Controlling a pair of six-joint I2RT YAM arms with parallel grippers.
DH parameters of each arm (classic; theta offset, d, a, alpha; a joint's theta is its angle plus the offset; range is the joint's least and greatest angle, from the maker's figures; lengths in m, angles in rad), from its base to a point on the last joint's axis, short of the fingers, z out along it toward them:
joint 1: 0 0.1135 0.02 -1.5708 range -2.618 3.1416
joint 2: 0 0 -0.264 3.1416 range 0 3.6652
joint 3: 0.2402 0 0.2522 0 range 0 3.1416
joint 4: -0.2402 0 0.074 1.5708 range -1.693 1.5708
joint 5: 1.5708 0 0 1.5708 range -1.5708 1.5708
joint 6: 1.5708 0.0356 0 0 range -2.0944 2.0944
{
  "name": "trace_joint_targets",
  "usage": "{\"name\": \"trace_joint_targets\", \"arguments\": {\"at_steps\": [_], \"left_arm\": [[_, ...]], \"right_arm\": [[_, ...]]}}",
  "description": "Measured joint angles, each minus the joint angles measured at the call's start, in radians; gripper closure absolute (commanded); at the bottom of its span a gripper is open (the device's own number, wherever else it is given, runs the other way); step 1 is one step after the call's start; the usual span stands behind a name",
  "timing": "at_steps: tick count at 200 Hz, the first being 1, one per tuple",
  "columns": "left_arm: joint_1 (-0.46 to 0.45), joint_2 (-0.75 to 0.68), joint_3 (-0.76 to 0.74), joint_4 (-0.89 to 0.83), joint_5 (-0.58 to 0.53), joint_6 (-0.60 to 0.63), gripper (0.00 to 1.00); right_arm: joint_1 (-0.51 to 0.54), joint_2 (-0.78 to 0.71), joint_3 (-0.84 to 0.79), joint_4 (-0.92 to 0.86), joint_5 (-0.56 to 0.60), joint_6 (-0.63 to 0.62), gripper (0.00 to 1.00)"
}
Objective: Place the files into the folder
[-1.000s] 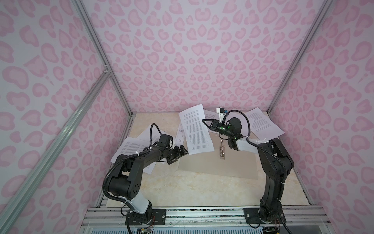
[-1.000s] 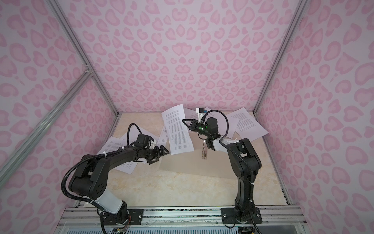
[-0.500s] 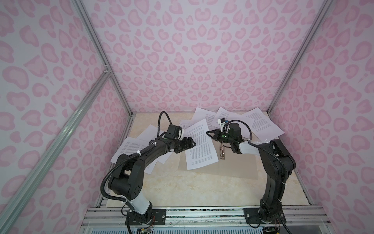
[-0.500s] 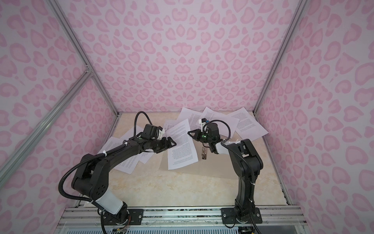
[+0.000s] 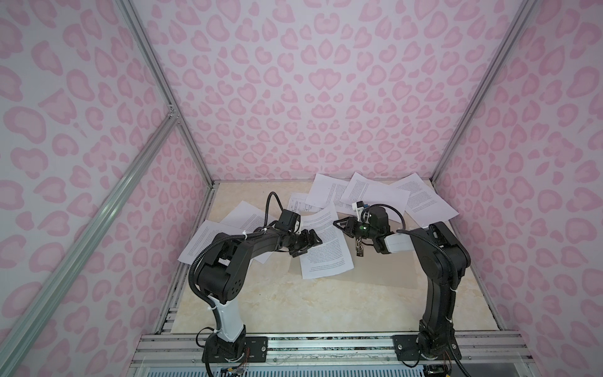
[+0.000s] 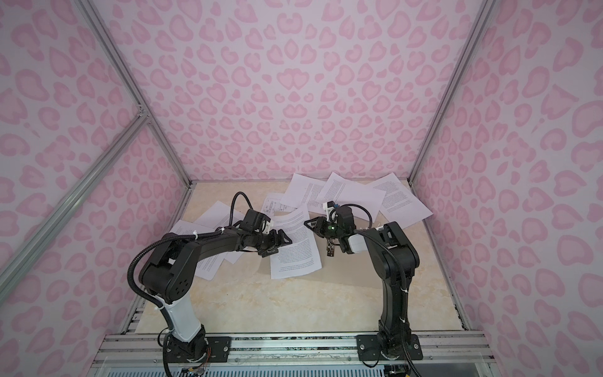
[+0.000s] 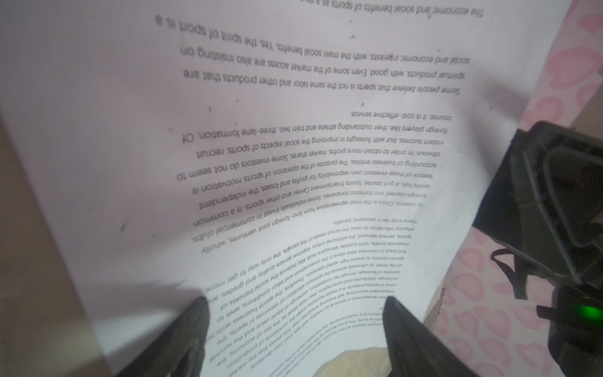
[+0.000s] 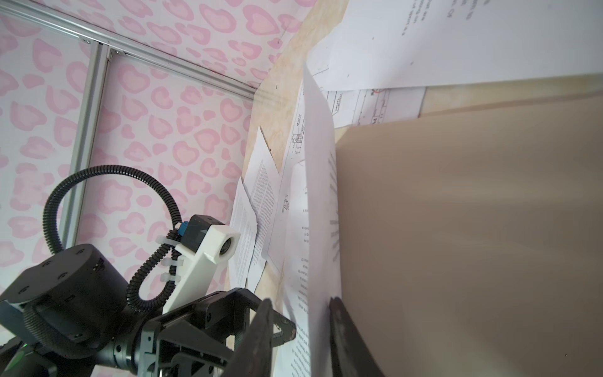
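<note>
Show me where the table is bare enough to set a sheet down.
Widest bare table: the front strip between the folder's near edge and the metal rail. The folder's right half, beside the sheet on it, is also free. Crowded: the back and left, under overlapping sheets.

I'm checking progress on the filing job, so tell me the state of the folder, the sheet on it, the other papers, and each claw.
Folder: flat on the table; open or closed, cannot tell.
Printed sheet: lying partly on the folder, one edge raised.
Other sheets: scattered flat, outside the folder.
Left claw: open, over the printed sheet, gripping nothing.
Right claw: open, fingers parted around the raised edge.
</note>
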Motion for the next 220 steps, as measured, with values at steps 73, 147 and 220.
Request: {"name": "trace_joint_targets", "arguments": {"at_steps": [73,147,220], "left_arm": [[0.004,-0.001,-0.025,0.064,0.008,-0.034,0.15],[0.006,-0.002,-0.023,0.063,0.013,-0.034,0.14],[0.003,-0.226,0.029,-0.135,-0.050,0.089,0.01]], "right_arm": [[0.023,-0.080,-0.051,-0.140,-0.009,-0.095,0.64],[0.032,-0.122,-0.083,-0.295,0.029,-0.201,1.00],[0.085,-0.189,-0.096,-0.528,0.167,-0.345,1.00]]}}
